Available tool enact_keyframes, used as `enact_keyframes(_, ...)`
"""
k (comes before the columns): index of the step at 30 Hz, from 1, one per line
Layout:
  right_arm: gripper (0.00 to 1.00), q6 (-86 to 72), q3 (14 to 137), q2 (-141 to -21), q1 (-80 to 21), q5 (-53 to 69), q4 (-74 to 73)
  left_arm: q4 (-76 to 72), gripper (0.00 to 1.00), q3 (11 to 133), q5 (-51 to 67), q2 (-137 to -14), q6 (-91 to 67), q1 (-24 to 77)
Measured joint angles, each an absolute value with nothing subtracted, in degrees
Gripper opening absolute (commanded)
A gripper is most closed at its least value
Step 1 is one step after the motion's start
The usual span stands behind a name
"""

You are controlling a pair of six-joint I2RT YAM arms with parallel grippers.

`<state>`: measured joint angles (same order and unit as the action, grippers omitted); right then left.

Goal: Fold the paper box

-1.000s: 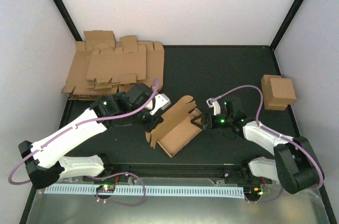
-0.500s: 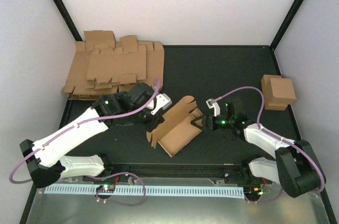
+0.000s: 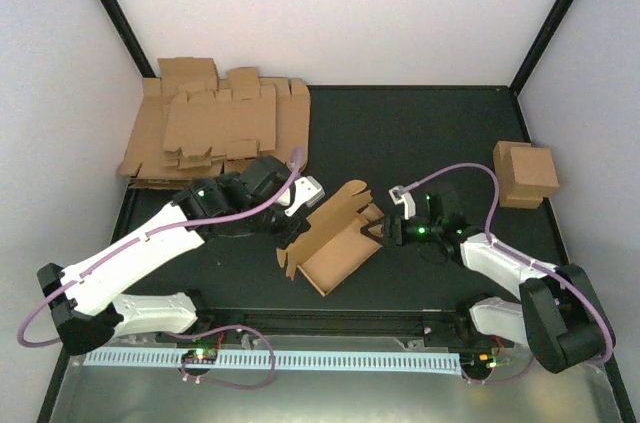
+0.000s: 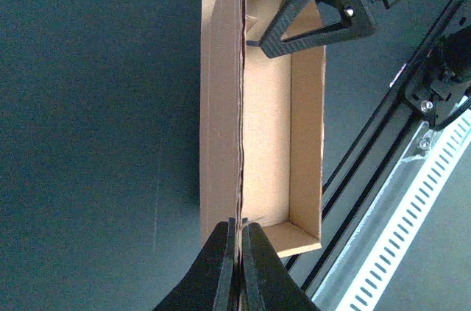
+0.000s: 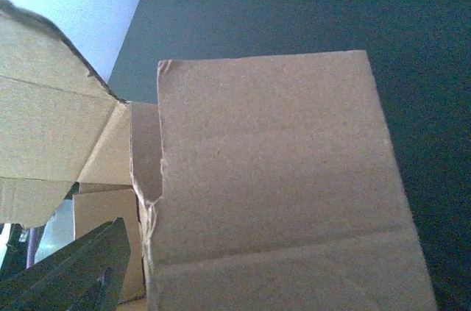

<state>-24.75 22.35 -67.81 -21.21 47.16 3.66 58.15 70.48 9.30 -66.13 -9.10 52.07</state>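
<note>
Left wrist view shows the left fingers pinched shut on the upright long wall of the paper box, which sits half-formed in the middle of the surface, between both arms; the right fingers crowd its end panel, and whether they grip it I cannot tell; a push there could likely tug the thin wall out of the pinch, or buckle the panel off its crease and collapse the tray.

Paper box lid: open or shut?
Open. The paper box tray interior shows bare, and the lid panel stands upright, pinched edge-on by the left gripper.
</note>
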Motion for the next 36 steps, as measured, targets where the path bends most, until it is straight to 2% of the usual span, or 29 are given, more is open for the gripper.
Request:
enact_keyframes(8,0.86,-25.6,22.3,-67.3,-21.2,47.0,3.6,58.2,0.02,70.5,9.3,-66.1,-9.1,52.1)
enact_keyframes(17,0.86,-25.5,22.4,-61.3,-21.2,46.4,0.7,58.2,0.02,70.5,9.2,-66.2,-9.1,52.1)
enact_keyframes(23,0.93,-25.5,22.3,-57.1,-21.2,46.3,-0.3,58.1,0.01,70.5,8.8,-67.2,-9.7,51.3)
enact_keyframes(36,0.89,-28.1,20.1,-52.0,-21.2,37.6,-0.9,57.4,0.02,70.5,9.5,-67.0,-9.9,50.6)
